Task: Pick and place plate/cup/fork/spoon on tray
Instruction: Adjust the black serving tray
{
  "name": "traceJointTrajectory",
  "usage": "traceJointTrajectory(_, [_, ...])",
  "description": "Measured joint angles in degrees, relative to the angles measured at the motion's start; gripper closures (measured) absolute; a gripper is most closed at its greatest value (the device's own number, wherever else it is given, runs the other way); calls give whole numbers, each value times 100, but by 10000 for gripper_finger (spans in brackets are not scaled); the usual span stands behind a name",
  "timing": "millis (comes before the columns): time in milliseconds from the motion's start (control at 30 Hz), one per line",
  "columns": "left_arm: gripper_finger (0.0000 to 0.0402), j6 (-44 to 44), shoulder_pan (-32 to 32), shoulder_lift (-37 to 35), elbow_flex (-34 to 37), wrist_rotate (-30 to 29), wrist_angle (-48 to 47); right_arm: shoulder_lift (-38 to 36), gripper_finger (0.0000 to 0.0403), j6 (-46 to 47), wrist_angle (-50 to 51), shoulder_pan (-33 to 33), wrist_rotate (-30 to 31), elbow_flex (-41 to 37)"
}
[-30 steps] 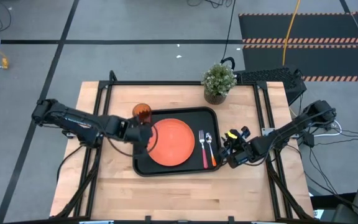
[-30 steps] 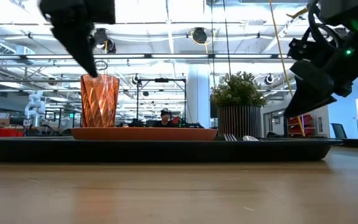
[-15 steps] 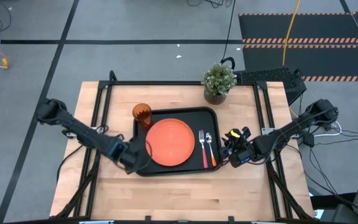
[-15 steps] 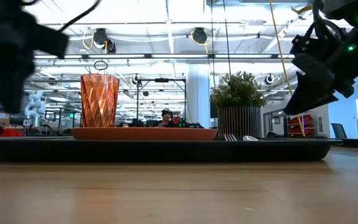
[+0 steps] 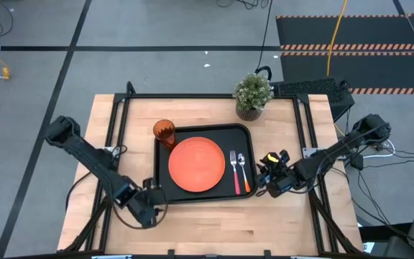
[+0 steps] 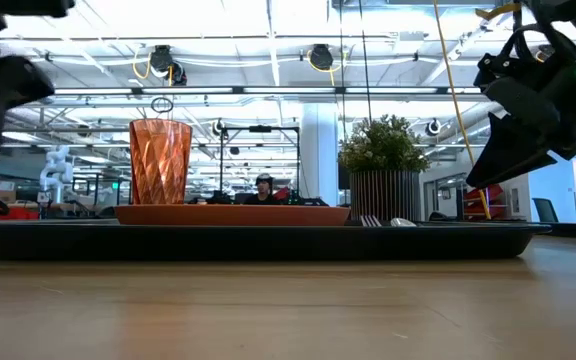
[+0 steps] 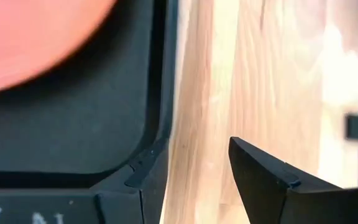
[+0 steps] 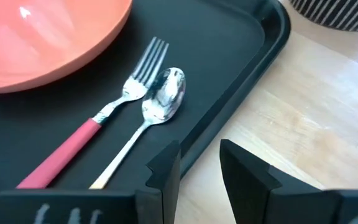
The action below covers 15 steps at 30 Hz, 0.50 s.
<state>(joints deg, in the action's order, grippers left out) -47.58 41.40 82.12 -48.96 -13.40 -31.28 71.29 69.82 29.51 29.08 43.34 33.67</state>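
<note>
tray (image 5: 165, 188): black, rectangular, rounded corners, low raised rim, matte plastic look. Sits mid tabletop (image 5: 214, 230). Probably stiff and light; the rim is the only place to take hold.
plate (image 5: 196, 164): flat round orange, smooth and slightly glossy, left-centre of the tray. Likely light rigid plastic and slippery; take it by the edge, since the face offers no purchase.
cup (image 5: 164, 131): translucent amber tumbler with faceted walls, upright at the tray's far-left corner. Cannot tell from above whether it stands inside the rim or just outside it. Light, tips easily; pinch across the wall, or one finger inside the lip.
fork (image 8: 107, 113): metal tines, pinkish-red plastic handle, on the tray right of the plate, tines to the far side. Thin, lies flat, hard to get under; grip across the handle.
spoon (image 8: 146, 122): shiny metal bowl, orange handle, just right of the fork, roughly parallel, bowl beside the tines. Same handling; the two lie close, so a pinch on one may nudge the other.
left gripper (image 5: 152, 208): off the tray's near-left corner, above bare wood; fingers spread, holding nothing.
right gripper (image 5: 263, 180): just right of the tray beside the cutlery; fingers slightly parted, empty.
potted plant (image 5: 252, 94): far side of the tabletop, ribbed pot, not part of the job.
status: judged from the layout, all four items look placed; only the cup position is unclear.
</note>
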Motion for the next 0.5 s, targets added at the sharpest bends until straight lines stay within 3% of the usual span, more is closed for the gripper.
traceJointTrajectory(333, [229,634,201,1196,1,150,442,0,296,1,-106,105,-18,0])
traceJointTrajectory(500, [229,835,201,1357,-1,98,726,0,296,63,-104,105,-14,0])
